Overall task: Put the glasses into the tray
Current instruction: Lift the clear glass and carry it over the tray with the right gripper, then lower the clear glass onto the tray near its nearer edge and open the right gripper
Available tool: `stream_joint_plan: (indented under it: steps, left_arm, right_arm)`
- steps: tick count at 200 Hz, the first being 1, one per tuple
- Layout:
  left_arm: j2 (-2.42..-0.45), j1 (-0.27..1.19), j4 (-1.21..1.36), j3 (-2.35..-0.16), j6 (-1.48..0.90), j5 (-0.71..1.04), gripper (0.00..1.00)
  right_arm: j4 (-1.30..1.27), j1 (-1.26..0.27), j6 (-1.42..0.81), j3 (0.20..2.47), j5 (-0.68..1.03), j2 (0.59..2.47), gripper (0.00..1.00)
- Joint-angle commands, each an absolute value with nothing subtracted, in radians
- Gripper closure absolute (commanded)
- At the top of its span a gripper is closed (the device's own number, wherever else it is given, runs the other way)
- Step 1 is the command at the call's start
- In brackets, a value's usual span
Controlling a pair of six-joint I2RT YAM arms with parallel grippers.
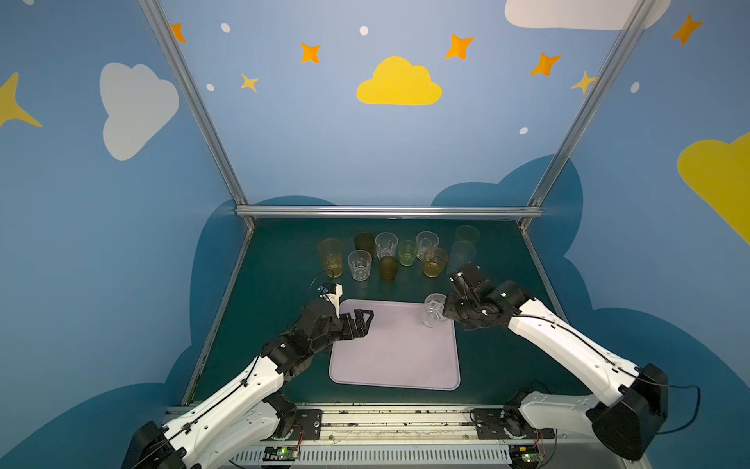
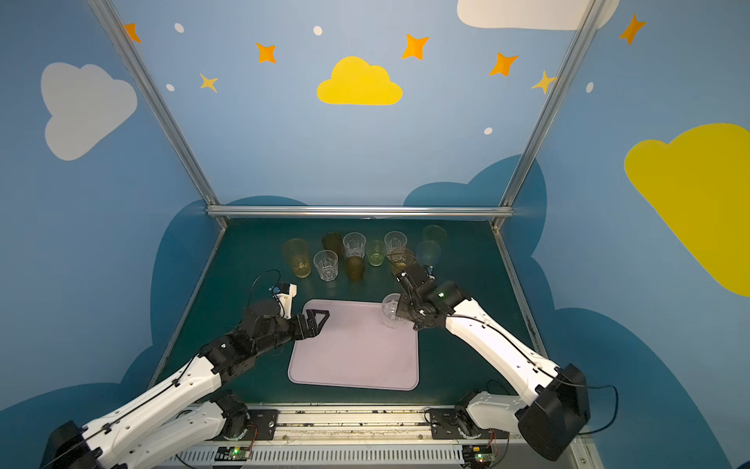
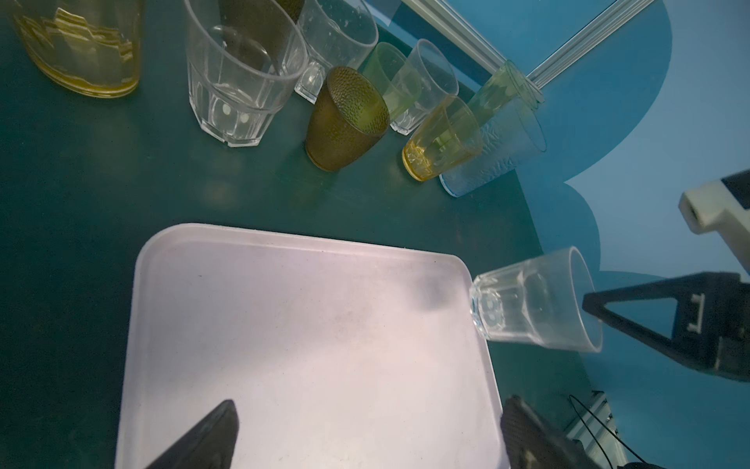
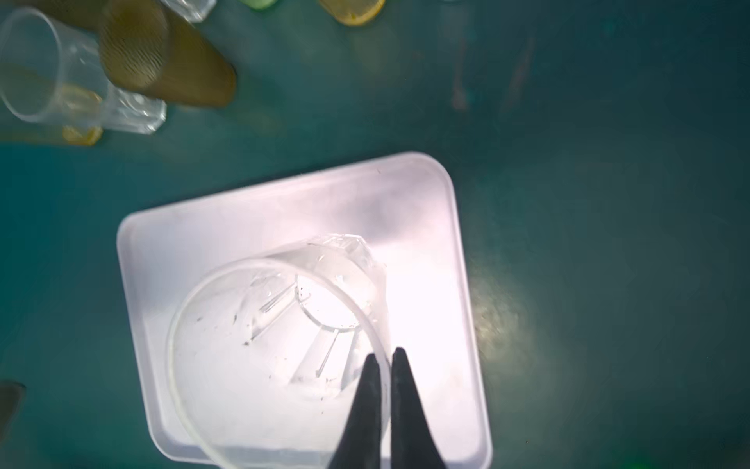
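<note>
Right claw [image 4: 383, 359] pinched on the rim of one clear faceted glass [image 4: 280, 320]. The glass is tilted over the tray's 1 o'clock corner in both top views; can't tell if its base touches. Left claw [image 1: 362, 323] spread wide, holding nothing, above the tray's 10 o'clock corner. Tray [image 1: 393, 361] is flat, lilac-pink, low rim.

Surface: dark teal tabletop [image 1: 276, 284], matte. Room: blue walls [image 1: 365, 162] with painted clouds and stars, aluminium frame bar [image 1: 385, 211] along the table's 12 o'clock edge.

Count: eleven glasses in all. One is held; ten stand on the table at 12 o'clock of the tray:
- three clear tumblers [image 1: 359, 264]
- two brown tumblers [image 1: 389, 268]
- one amber tumbler [image 1: 435, 263]
- one short green tumbler [image 1: 407, 252]
- one tall yellow tumbler [image 1: 330, 256]
- one tall pale blue tumbler [image 1: 462, 251]
- one tall green tumbler [image 1: 467, 234]

One tray, two arms.
</note>
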State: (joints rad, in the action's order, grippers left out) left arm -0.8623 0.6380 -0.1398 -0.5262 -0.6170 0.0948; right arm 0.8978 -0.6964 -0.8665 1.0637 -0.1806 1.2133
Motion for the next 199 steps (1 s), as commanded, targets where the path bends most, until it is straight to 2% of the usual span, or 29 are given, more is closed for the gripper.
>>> stream_joint_plan:
  steps: [1, 102, 199]
  left_arm:
    - [-0.869, 0.639, -0.175, -0.561, -0.636, 0.072, 0.0]
    - [-0.928, 0.64, -0.181, -0.593, -0.659, 0.106, 0.0]
    - [-0.956, 0.64, -0.18, -0.604, -0.664, 0.126, 0.0]
  right_arm:
    - [0.976, -0.716, -0.875, 1.012, -0.157, 1.134, 1.0]
    - [1.047, -0.848, -0.977, 0.858, -0.14, 1.002, 1.0]
    - [0.97, -0.977, -1.095, 0.784, -0.169, 1.06, 1.0]
